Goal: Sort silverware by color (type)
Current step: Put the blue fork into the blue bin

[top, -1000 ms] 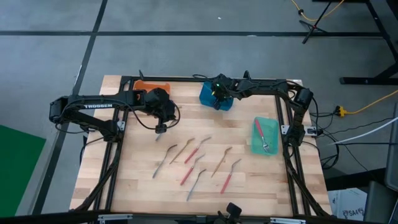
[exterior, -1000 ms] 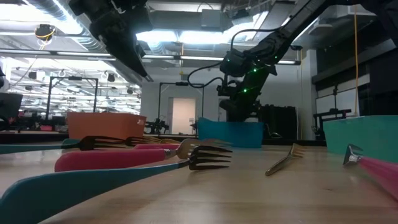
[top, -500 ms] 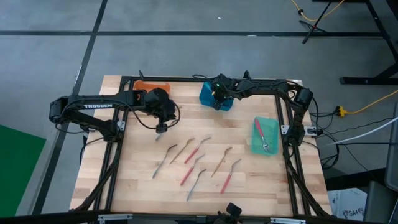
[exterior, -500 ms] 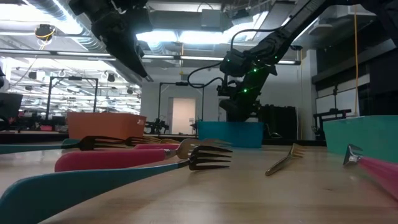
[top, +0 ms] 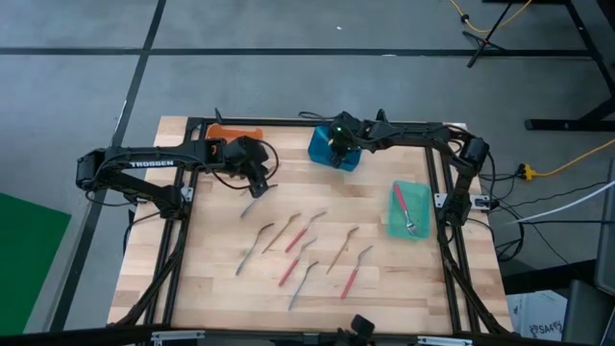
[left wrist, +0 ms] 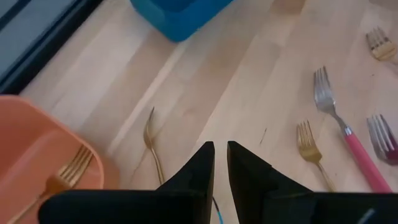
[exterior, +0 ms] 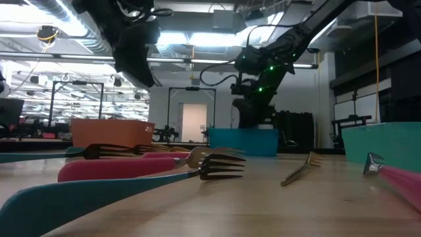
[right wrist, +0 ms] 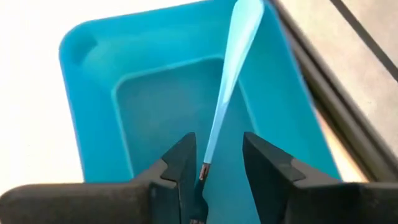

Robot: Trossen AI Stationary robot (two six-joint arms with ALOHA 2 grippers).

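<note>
My left gripper (top: 254, 186) hangs above the table beside the orange bin (top: 235, 130) and is shut on nothing. A gold fork (left wrist: 62, 174) lies in that bin. My right gripper (right wrist: 216, 158) stands open over the blue bin (top: 317, 144). A blue-handled fork (right wrist: 227, 81) runs between its fingers without touching them, and its handle end leans on the bin's rim. Several red-handled, gold and blue-handled forks (top: 296, 261) lie flat on the table's middle. My left gripper has a blue-handled fork below it. The handle runs behind one finger, which hides part of it. The fingers slant down from the table's left. The fork lies on the table under the gripper.
A green bin (top: 420, 219) at the right holds a red-handled fork (top: 399, 200). Black frame rails run along the table's left, right and far edges. Bare wood lies between the bins and the loose forks.
My left gripper has rolled about its own pointing line while shifting a little sideways. The fork on the table below it has stayed still. My right gripper's fingers have parted over the blue bin, letting go of the blue-handled fork.
</note>
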